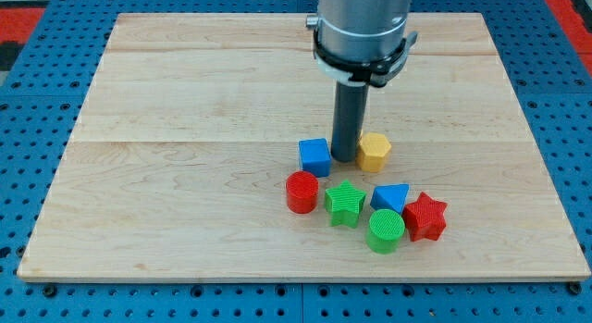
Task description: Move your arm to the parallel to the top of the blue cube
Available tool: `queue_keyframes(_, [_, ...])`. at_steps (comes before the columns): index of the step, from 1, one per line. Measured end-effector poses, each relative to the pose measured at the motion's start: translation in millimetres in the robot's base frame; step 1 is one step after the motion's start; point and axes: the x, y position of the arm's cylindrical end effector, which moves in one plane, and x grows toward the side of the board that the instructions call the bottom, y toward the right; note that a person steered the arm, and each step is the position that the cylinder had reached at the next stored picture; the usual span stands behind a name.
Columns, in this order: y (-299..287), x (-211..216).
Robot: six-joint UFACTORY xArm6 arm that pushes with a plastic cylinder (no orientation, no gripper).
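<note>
The blue cube [315,156] sits on the wooden board [185,175] right of centre. My tip [344,159] rests on the board just to the cube's right, between it and the yellow hexagonal block [374,151]. The tip is close to both; I cannot tell whether it touches either. The rod rises from there to the arm's grey body [362,27] at the view's top.
Below the cube lie a red cylinder [302,192], a green star [345,203], a blue triangular block [392,197], a green cylinder [386,230] and a red star [425,217]. Blue perforated table [37,101] surrounds the board.
</note>
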Motion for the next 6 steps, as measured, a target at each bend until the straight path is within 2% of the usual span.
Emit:
queue_keyframes(2, [10,-51])
queue_keyframes(4, [-46,-88])
queue_keyframes(6, [-75,-98])
